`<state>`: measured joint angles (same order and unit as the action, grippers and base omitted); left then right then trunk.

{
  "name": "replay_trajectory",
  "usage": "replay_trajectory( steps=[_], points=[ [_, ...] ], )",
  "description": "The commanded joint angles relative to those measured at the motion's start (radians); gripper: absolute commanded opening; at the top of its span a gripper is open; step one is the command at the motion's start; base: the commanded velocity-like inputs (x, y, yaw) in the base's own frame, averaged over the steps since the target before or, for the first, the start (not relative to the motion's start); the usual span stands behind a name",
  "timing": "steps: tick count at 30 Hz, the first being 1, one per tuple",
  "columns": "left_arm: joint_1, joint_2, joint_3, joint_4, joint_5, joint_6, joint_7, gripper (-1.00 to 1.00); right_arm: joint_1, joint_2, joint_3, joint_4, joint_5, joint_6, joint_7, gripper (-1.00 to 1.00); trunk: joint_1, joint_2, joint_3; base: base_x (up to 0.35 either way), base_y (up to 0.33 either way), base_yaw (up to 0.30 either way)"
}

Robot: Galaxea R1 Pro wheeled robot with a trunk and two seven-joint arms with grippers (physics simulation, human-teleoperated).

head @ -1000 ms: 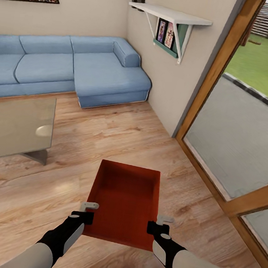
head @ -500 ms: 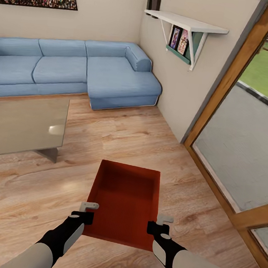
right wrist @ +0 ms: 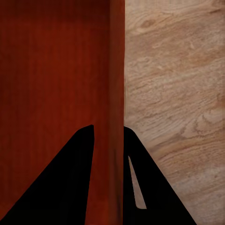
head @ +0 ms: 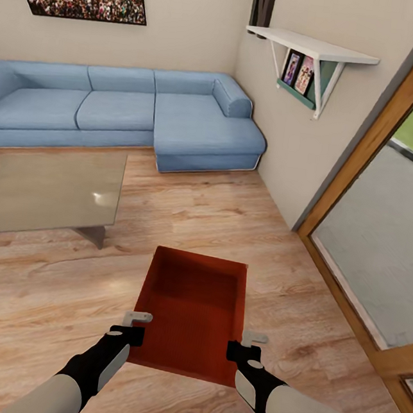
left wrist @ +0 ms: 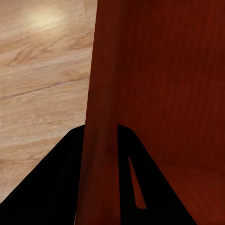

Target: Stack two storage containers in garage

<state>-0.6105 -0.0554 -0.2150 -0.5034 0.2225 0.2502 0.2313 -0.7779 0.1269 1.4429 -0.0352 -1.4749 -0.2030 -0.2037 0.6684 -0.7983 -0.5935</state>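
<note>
left gripper (head: 135, 324): pinching storage container (head: 194, 308) left wall | right gripper (head: 248, 342): pinching its right wall | container above wood floor (head: 41, 289)

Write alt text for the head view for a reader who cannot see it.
Both robot arms carry an orange-red open-top storage container over a light wood-plank floor, the left hand and right hand each clamped on a side wall. Beyond stand a blue sofa, a glass table and a wood-framed glass door.
</note>
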Motion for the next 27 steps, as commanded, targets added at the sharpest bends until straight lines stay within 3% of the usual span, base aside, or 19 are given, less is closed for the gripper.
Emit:
replay_trajectory(
  steps=[1, 27],
  points=[
    [-0.002, 0.017, 0.055, -0.061, 0.000, 0.006, 0.014, -1.00, 0.000, -0.012, 0.039, 0.021, -0.011, 0.000, -0.003, -1.00, 0.000, -0.001, 0.000, 0.000, 0.000, 0.185],
    [-0.002, 0.017, 0.055, -0.060, 0.000, 0.005, 0.014, -1.00, 0.000, -0.011, 0.039, 0.021, -0.011, 0.001, -0.003, -1.00, 0.000, -0.001, 0.032, 0.000, 0.000, 0.186]
  ],
)
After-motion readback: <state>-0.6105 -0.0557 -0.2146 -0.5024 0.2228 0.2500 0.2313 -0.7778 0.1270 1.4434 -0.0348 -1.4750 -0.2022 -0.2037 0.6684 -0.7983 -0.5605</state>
